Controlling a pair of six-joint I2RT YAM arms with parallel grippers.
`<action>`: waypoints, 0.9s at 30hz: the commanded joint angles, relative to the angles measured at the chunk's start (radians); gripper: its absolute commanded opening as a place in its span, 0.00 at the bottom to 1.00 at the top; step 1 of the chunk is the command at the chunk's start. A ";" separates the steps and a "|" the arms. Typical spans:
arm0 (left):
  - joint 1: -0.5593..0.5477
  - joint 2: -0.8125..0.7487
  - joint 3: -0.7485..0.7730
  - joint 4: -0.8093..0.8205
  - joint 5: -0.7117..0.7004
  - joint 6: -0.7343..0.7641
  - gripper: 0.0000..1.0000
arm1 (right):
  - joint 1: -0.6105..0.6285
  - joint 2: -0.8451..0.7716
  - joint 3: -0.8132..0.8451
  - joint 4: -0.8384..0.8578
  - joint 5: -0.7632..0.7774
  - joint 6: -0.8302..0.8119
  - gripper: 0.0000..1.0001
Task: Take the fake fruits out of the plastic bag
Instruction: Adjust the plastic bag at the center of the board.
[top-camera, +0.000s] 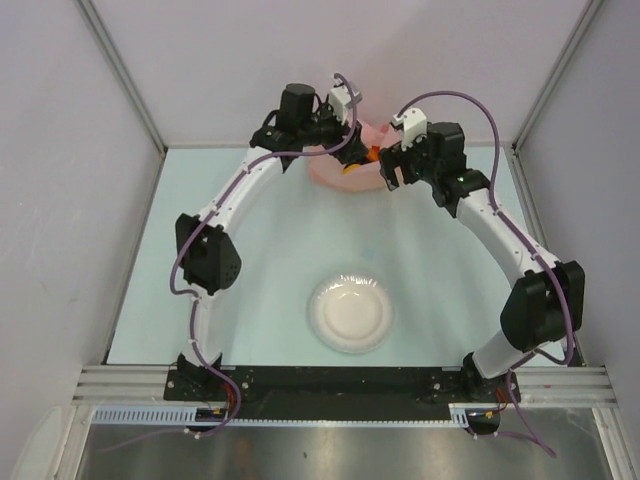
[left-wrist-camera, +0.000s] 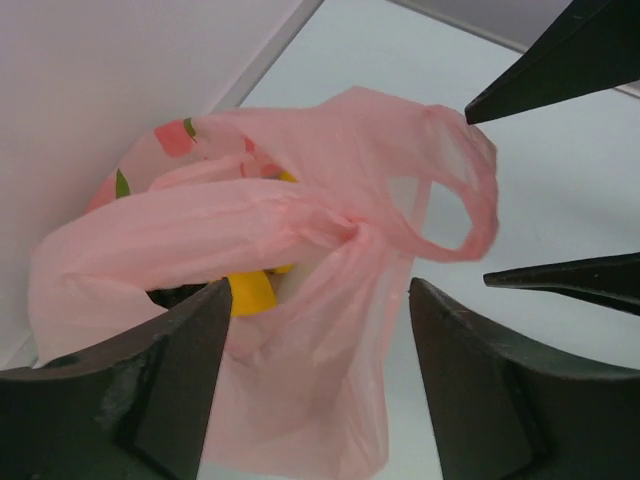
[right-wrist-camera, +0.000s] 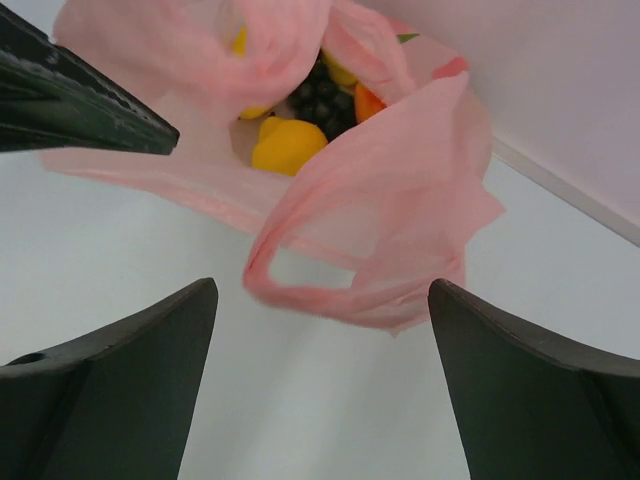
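The pink plastic bag (top-camera: 340, 170) lies at the far wall, between both arms. In the right wrist view the bag (right-wrist-camera: 380, 200) gapes open, showing a yellow fruit (right-wrist-camera: 285, 145), the dark grape bunch (right-wrist-camera: 322, 100) and an orange-red piece (right-wrist-camera: 368, 103) inside. In the left wrist view the bag (left-wrist-camera: 300, 230) shows a yellow fruit (left-wrist-camera: 250, 293) through its folds. My left gripper (left-wrist-camera: 315, 300) is open, its jaws either side of the bag's near fold. My right gripper (right-wrist-camera: 325, 300) is open, just short of a loop handle (right-wrist-camera: 330, 285), holding nothing.
A small white round plate (top-camera: 350, 312) sits mid-table, nearer the arm bases. The back wall stands right behind the bag, side walls at left and right. The right gripper's fingers (left-wrist-camera: 560, 60) show in the left wrist view.
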 joint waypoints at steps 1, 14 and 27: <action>-0.020 0.009 0.108 0.048 -0.095 0.060 0.72 | 0.008 0.025 0.013 0.158 0.131 0.001 0.89; -0.030 -0.433 -0.363 0.122 -0.184 -0.049 0.00 | -0.049 0.047 0.020 0.086 0.237 0.067 0.57; -0.038 -0.765 -0.975 0.214 -0.199 -0.156 0.00 | 0.120 -0.286 -0.068 -0.036 -0.177 -0.002 0.65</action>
